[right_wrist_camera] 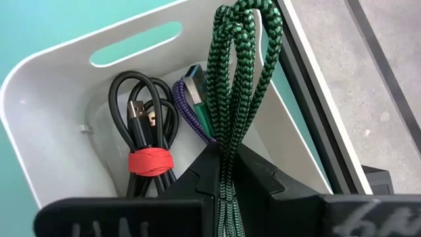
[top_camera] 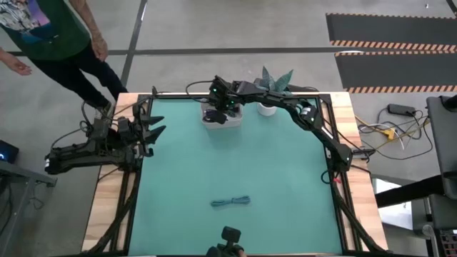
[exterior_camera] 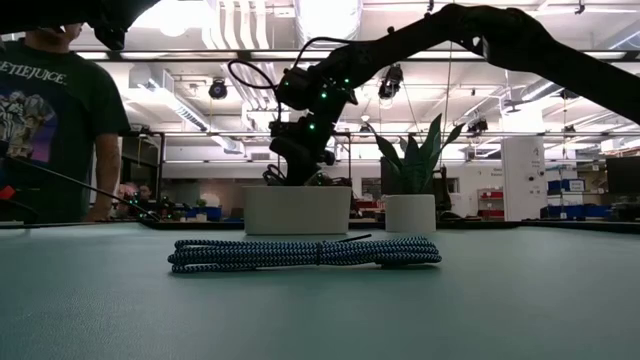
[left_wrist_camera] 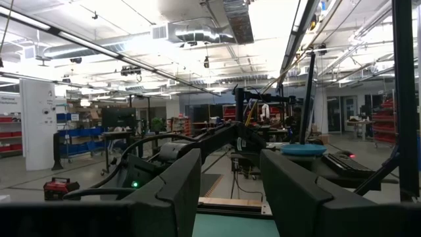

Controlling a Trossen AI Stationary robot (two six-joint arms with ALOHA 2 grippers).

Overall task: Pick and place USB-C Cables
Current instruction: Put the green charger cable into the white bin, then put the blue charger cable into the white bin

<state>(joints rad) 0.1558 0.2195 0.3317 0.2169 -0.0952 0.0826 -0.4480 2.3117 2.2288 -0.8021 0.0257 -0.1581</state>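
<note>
The right end effector (right_wrist_camera: 223, 172) hangs over the white plastic bin (right_wrist_camera: 46, 85) at the far edge of the teal tabletop (top_camera: 235, 164), its fingers clamped on a green-and-black braided cable bundle (right_wrist_camera: 238, 72) — the loops dangle into the bin. Inside lie a black coiled cable with a red band (right_wrist_camera: 146, 131) and a purple braided cable (right_wrist_camera: 191, 115). A blue-and-white braided cable bundle (top_camera: 230, 202) rests on the tabletop near its front edge, while the left end effector (top_camera: 153, 121) waits with fingers apart at the left edge — a person (top_camera: 50, 36) stands beyond it.
</note>
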